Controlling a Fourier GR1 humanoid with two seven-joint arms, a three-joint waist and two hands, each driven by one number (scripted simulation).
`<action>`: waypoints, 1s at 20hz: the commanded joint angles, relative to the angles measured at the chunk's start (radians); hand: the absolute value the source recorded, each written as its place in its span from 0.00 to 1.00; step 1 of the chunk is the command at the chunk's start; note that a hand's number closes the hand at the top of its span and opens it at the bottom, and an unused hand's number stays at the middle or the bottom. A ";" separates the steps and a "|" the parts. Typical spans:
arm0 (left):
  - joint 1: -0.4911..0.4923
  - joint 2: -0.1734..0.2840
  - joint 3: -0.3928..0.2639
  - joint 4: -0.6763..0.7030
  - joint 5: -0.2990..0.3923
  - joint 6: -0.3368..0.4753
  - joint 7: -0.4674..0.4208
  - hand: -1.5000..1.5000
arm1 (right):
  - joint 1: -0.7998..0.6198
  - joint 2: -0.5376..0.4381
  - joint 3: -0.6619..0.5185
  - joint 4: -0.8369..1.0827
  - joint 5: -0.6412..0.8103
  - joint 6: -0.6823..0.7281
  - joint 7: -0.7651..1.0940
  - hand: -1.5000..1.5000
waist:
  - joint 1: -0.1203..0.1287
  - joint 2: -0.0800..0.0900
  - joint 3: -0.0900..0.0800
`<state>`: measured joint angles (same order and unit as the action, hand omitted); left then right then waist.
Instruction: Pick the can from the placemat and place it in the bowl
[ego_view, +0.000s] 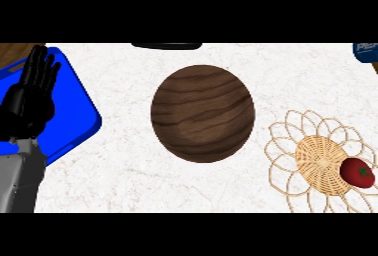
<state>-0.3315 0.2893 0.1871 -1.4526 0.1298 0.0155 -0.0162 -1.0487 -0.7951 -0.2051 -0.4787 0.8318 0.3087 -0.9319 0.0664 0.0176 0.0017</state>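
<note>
Can (357, 172): a blue object is partly seen at the top right edge.
Bowl (203, 113): wooden, mid-counter, apart from the placemat.
Left hand (31, 95): held open, fingers straight, over the blue tray (74, 115) at the left edge.

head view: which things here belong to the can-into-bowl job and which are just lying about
Job:
wooden bowl
woven placemat
blue can, at the top right edge

Lying about:
blue tray
red tomato on the placemat
left hand, resting open
</note>
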 joint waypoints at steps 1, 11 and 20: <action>-0.018 -0.001 0.001 0.016 -0.008 0.016 0.022 0.50 | -0.108 0.047 0.008 0.045 -0.056 0.236 -0.087 1.00 | -0.016 -0.006 -0.002; 0.025 0.008 0.020 -0.016 -0.009 0.027 0.033 0.50 | -0.272 0.247 0.078 0.024 -0.125 0.316 0.139 1.00 | -0.047 -0.021 -0.003; 0.068 0.005 0.032 -0.012 -0.017 0.019 -0.023 0.50 | -0.244 0.421 0.192 -0.086 -0.130 0.335 0.311 1.00 | -0.067 -0.021 -0.002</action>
<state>-0.2666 0.3021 0.2201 -1.4708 0.1301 0.0198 -0.0178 -1.3094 -0.4366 -0.0490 -0.5307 0.7031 0.5492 -0.6141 0.0064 -0.0055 -0.0012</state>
